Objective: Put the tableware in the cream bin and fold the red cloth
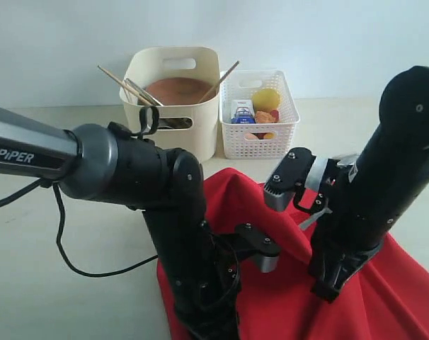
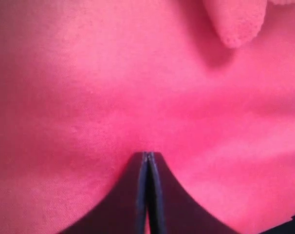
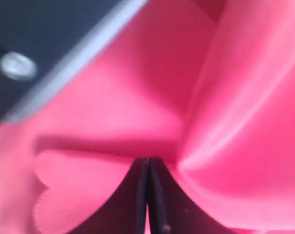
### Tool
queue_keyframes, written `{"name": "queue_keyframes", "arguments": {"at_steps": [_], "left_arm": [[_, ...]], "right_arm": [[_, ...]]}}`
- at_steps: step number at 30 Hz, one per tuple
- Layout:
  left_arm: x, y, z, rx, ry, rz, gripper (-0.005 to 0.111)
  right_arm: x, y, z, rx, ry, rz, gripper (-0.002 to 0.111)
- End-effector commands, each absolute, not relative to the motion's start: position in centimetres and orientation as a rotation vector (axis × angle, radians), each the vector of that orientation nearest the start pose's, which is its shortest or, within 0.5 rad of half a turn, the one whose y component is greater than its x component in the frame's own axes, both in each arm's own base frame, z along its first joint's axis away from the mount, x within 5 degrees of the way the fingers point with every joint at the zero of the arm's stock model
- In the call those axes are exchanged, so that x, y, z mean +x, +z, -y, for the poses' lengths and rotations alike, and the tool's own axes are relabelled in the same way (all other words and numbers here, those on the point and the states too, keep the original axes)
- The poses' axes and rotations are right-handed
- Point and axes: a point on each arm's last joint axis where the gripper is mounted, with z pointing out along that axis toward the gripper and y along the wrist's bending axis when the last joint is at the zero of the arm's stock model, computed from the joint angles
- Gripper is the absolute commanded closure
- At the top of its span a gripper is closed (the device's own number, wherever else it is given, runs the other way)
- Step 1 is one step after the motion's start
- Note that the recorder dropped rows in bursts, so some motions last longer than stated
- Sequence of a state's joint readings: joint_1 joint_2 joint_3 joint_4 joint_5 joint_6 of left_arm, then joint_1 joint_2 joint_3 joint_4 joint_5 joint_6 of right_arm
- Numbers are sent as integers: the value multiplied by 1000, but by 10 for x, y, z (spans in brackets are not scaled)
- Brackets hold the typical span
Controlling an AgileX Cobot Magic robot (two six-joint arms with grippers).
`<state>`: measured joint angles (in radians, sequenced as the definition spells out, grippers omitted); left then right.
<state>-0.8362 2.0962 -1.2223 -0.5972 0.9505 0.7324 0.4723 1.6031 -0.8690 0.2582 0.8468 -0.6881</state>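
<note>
The red cloth (image 1: 285, 297) lies bunched on the table's near right, with a ridge raised between my two arms. My left gripper (image 2: 147, 154) points down at the cloth's near left part, jaws shut, tips just above the fabric; a scalloped corner (image 2: 235, 24) lies just beyond. My right gripper (image 3: 148, 158) is shut on the cloth, with folds rising beside it and a scalloped edge (image 3: 40, 195) beneath. The cream bin (image 1: 173, 113) stands at the back and holds the tableware: a brown plate (image 1: 179, 88), chopsticks (image 1: 115, 78) and a metal piece (image 1: 140, 91).
A white lattice basket (image 1: 285, 131) with food items stands right of the bin. A black cable (image 1: 66, 255) loops over the table on the left. The bare tabletop (image 1: 59, 297) stretches to the left of the cloth.
</note>
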Motion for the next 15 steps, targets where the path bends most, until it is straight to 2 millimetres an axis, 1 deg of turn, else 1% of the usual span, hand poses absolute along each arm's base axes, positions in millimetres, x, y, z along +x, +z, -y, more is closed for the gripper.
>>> {"name": "queue_keyframes", "arguments": {"at_steps": [1,5,6,8,10,13,15], "left_arm": [[216,91,286,1836,-523,-2716,107],[216,91,286,1808,-518,-2740,107],[216,91,286,1796,-516,-2750,107],[215,91,285,1794,-515,-2760,107],[214,91,284,1803,-514,-2770,107],[212,91,281,1827,-506,-2786,107],[212,90,278,1814,-459,-2810,107]], "right_arm": [[238,171,-138,-1373,224,-2699,108],[241,157,-139,-1327,227,-2775,108],[243,153,-140,-1297,220,-2780,108],[254,151,-141,-1182,154,-2779,108],[267,156,-139,-1035,49,-2764,108],[288,169,-137,-804,-75,-2710,108],[299,176,-131,-729,-170,-2660,108]]}}
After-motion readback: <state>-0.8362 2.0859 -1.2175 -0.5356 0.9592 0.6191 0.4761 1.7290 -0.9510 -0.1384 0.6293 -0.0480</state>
